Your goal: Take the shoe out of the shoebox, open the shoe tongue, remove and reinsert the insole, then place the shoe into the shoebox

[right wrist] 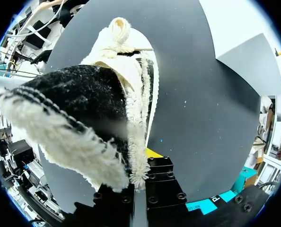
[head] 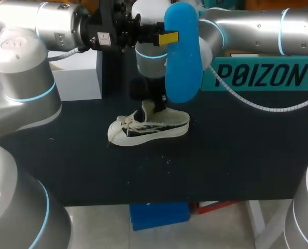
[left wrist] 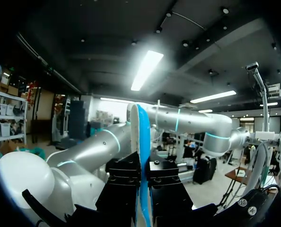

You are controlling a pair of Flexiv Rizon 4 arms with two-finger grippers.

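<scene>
- While the blue insole hangs in the air clear of the shoe, I judge the step in hand to be "remove and reinsert", with removal done and reinsertion not yet begun; the black table fills the middle of the head view.
- The left arm comes in from the upper left and the right arm from the upper right; they meet near top centre.
- A teal box sits at the upper right and a white box at the upper left, both at the table's back; which one is the shoebox I cannot tell.
- The shoe stands on its sole at centre frame, laces and toe toward the left, outside either box.
- The insole is upright at upper centre, well above the shoe.
- The shoe tongue, dark-lined with a frayed cream edge, is lifted up from the shoe's opening.
- The left gripper is clamped on the insole from both sides, with the insole seen edge-on between its fingers.
- The right gripper is low at the shoe, pinching that frayed edge; I take it to be the tongue.
- The next move calls for lowering the insole, tilting it toe-first into the mouth, while the right side holds the tongue back and steadies the shoe.
</scene>
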